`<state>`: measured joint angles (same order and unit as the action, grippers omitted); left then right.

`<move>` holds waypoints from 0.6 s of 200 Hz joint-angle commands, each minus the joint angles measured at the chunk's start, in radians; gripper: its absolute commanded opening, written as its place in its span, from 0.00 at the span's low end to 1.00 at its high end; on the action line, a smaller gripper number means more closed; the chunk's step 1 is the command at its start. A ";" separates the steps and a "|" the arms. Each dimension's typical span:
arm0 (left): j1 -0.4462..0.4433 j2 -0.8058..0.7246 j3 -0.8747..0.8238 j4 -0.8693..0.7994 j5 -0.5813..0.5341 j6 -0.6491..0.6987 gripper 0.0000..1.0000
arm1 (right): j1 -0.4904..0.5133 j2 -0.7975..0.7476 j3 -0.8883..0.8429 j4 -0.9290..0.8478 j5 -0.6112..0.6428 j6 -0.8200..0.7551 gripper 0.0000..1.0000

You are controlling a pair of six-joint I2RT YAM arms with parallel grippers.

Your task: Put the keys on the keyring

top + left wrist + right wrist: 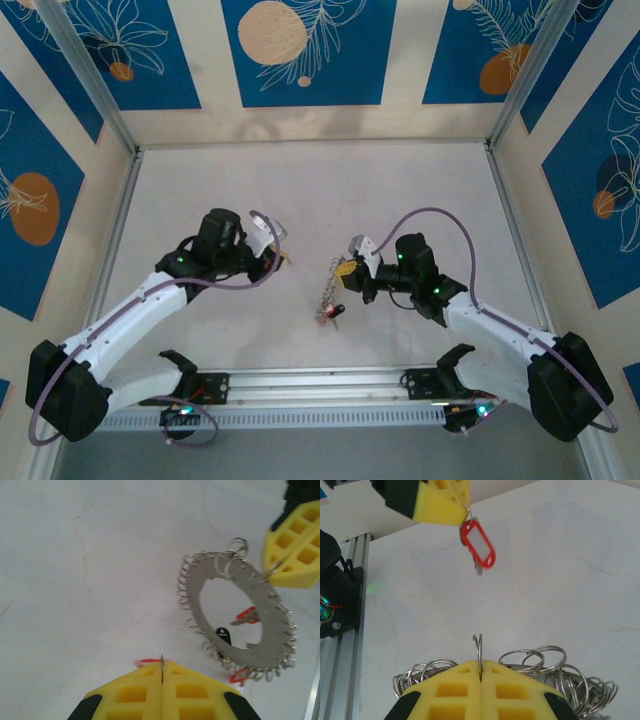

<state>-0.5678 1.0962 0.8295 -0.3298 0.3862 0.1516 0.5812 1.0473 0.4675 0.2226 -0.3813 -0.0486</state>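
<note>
The keyring (275, 630) is a flat silvery ring edged with many small wire loops. It hangs tilted from my right gripper (274, 571), which is shut on one of those loops (479, 652). Red (245, 616) and black (224, 635) keys dangle from it near the table. My left gripper (162, 667) is shut on the thin wire loop of a red-tagged key (479, 544), which hangs below its pads. In the top view the left gripper (282, 260) and right gripper (345, 270) face each other a short gap apart, and the keyring (335, 290) trails down to a red key (328, 315).
The pale table (300, 190) is walled on three sides by blue patterned panels. An aluminium rail (320, 385) with both arm bases runs along the near edge. Open table lies behind and beside the grippers.
</note>
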 commanded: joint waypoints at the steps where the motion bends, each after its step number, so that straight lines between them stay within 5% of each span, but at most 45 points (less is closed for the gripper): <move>1: -0.026 0.015 0.041 -0.002 0.017 0.083 0.00 | 0.018 0.037 0.059 0.022 -0.061 0.059 0.00; 120: -0.074 0.065 0.032 0.075 0.145 0.185 0.00 | 0.087 0.207 0.208 -0.050 -0.102 0.134 0.00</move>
<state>-0.6266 1.1793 0.8501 -0.3016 0.4690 0.2810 0.6601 1.2396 0.6216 0.1680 -0.4431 0.0719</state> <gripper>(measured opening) 0.042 0.066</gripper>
